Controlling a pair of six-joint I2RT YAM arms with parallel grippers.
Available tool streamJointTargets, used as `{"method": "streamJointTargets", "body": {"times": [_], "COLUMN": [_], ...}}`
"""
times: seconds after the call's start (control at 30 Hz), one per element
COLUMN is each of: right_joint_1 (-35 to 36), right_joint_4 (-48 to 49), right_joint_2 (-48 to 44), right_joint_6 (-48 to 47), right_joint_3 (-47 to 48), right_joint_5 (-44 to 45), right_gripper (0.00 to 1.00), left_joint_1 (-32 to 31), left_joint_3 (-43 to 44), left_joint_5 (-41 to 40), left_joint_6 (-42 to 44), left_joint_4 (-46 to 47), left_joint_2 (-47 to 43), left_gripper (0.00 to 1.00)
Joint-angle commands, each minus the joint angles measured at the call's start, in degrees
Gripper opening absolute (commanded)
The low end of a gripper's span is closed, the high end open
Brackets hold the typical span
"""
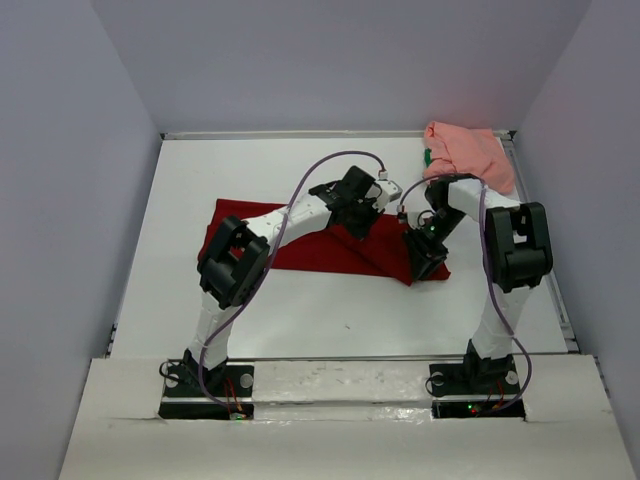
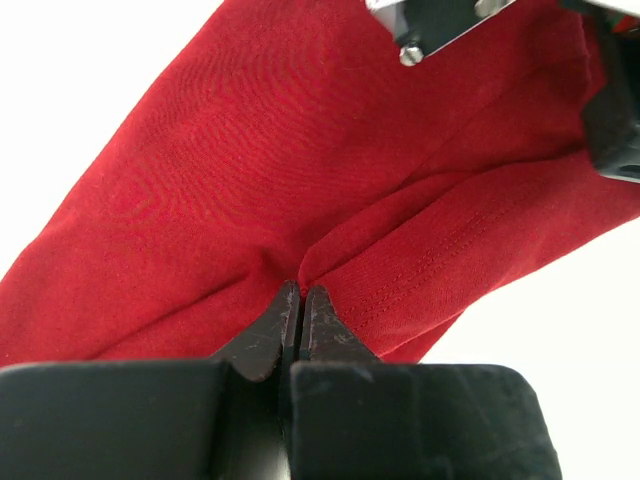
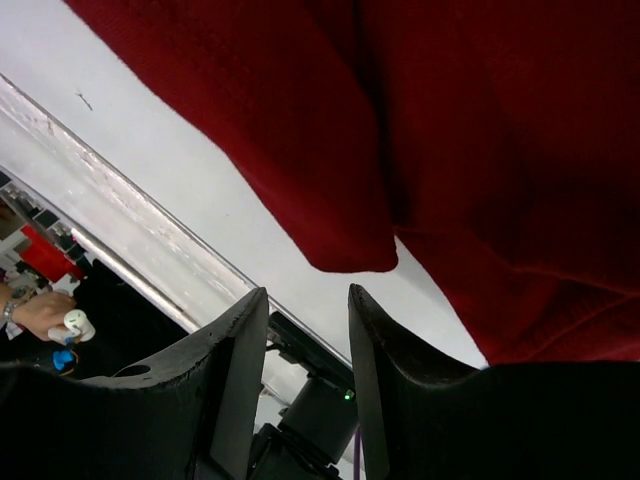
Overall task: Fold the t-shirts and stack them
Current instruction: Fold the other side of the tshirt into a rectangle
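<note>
White worktop, two soft tees: dark red t-shirt spread mid-worktop, salmon pink t-shirt bunched far-right corner. My left claw pinches the red knit; right claw gapes, empty.

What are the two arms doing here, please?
They are working on the dark red t-shirt lying on the table. The fingers of the left gripper are pinched shut on a fold of it; those of the right gripper stand open by its right end, empty. A salmon pink t-shirt lies in the far right corner.
</note>
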Motion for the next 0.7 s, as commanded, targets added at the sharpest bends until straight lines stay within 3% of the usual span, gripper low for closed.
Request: {"method": "streamJointTargets", "body": {"times": [0.0,0.67], "right_joint_1": [-0.3,-0.3], "right_joint_4": [1.4,3.1], "right_joint_2": [1.4,5.4], "right_joint_6": [-1.4,1.2], "right_joint_3": [0.2,6.4], "right_joint_5": [0.0,2.0], "right_gripper": [0.43,0.45], "left_joint_1": [-0.3,-0.3], "left_joint_3": [-0.7,-4.1], "left_joint_5": [0.5,1.6], "left_joint_6": [0.2,0.6], "left_joint_4": [-0.4,-2.1], "left_joint_2": [-5.4,-9.4], "left_gripper": [0.00,0.00]}}
